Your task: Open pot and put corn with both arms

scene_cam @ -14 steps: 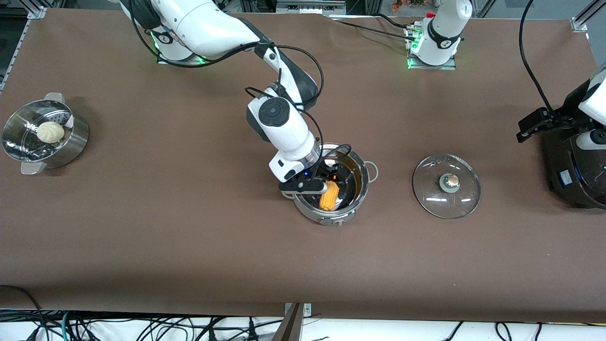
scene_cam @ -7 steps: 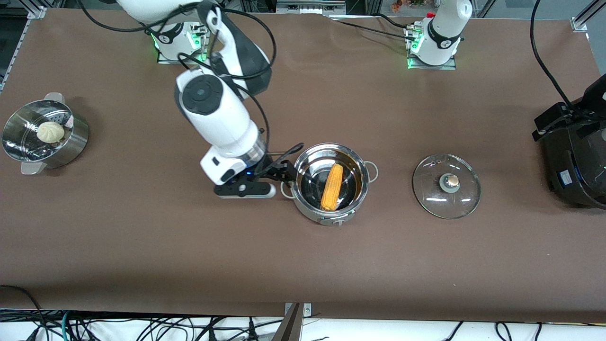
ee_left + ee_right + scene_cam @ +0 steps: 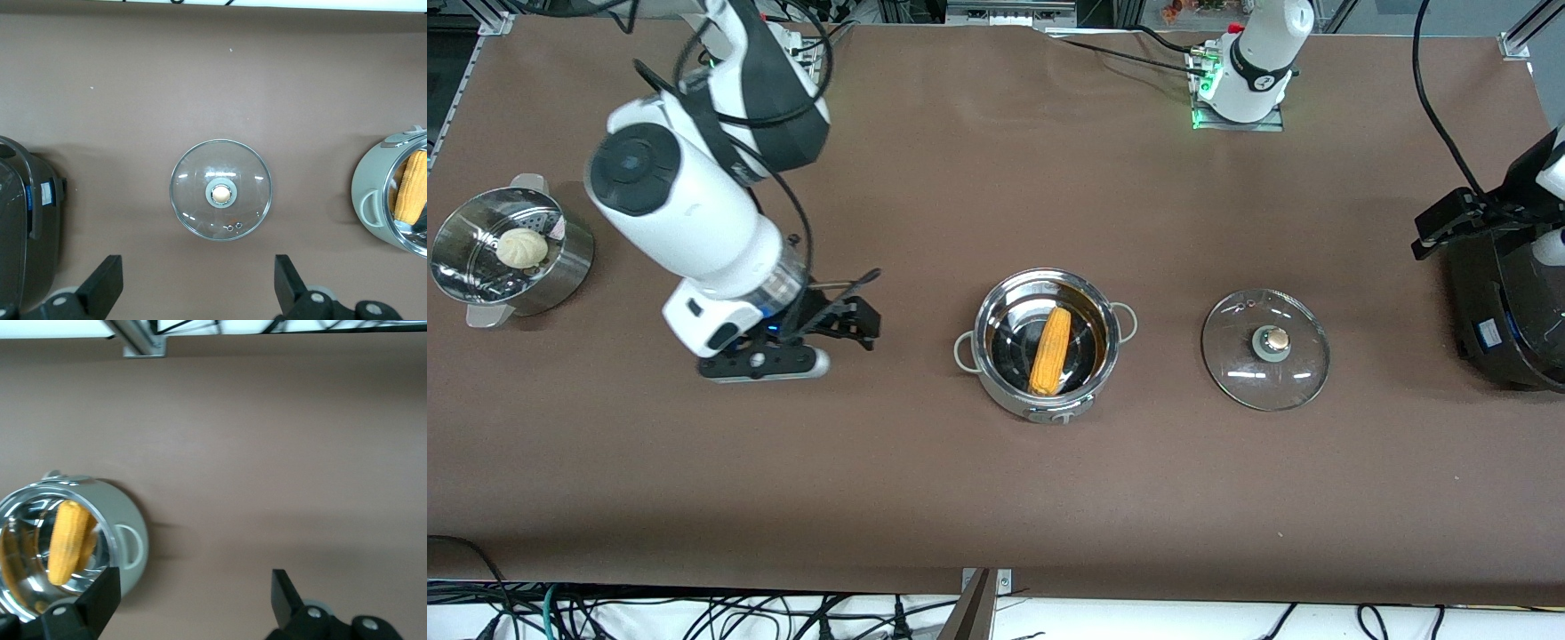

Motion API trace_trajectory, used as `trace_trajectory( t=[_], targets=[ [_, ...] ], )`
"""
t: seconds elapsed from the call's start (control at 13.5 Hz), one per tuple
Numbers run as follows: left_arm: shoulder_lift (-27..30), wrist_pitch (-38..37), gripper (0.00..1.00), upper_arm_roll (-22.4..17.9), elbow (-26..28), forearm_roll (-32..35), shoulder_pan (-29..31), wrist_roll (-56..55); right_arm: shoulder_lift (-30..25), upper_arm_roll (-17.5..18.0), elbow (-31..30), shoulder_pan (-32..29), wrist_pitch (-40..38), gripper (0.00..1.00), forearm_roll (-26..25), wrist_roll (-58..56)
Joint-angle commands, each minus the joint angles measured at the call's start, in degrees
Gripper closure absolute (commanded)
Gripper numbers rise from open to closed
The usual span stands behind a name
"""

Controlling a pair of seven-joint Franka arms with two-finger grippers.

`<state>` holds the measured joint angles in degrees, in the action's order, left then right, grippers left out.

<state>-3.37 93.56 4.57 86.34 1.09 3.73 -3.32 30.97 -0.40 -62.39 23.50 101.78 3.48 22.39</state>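
Brown paper-covered table (image 3: 996, 498), loads of bare room toward the front edge. Yellow-orange corn cob (image 3: 1050, 350) lying inside shiny lidless steel pot (image 3: 1049, 404). Right gripper (image 3: 845, 316) spread wide, empty, over bare table; left gripper (image 3: 197, 283) likewise, above round glass lid (image 3: 1265, 348).

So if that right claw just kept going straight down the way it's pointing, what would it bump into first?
Most likely just the bare brown table. The right gripper points down with its fingers open, and its own camera shows plain tabletop between them. The pot with the corn in it sits off to one side, though depth is hard to judge.
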Motion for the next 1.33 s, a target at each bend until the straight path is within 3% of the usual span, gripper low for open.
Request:
trace_trajectory(
  t=[0.0, 0.3, 0.59, 0.81, 0.96, 1.26],
  targets=[
    [0.11, -1.36, 0.00, 0.00, -1.17, 0.76, -0.12, -0.64, -2.49, -4.50, -1.68, 0.05, -3.07, 0.00, -0.75, -1.90],
    [0.20, -1.36, 0.00, -0.35, -1.17, 0.67, 0.14, -0.55, -2.93, -13.90, -1.42, -0.30, -8.34, 0.00, -0.23, -12.63],
    [0.20, -1.28, 0.00, -0.17, -1.17, 0.67, 0.32, -0.55, -7.14, -13.40, -2.82, -9.07, -7.74, 0.00, -0.05, -12.73],
    [0.12, -1.36, 0.00, -0.08, -1.17, 0.75, 0.32, -0.55, -10.03, -13.31, -7.20, -13.03, -4.84, 0.00, -0.14, -12.81],
    [0.12, -1.36, 0.00, 0.00, -1.17, 0.76, 0.23, -0.64, -13.45, -11.13, -12.37, -15.40, -4.75, 0.00, -0.22, -12.21],
    [0.20, -2.68, 0.00, 0.00, -1.17, 0.76, 0.23, -0.46, -21.89, -1.03, -24.51, -22.79, -0.28, 0.00, -3.81, -15.43]
  ],
)
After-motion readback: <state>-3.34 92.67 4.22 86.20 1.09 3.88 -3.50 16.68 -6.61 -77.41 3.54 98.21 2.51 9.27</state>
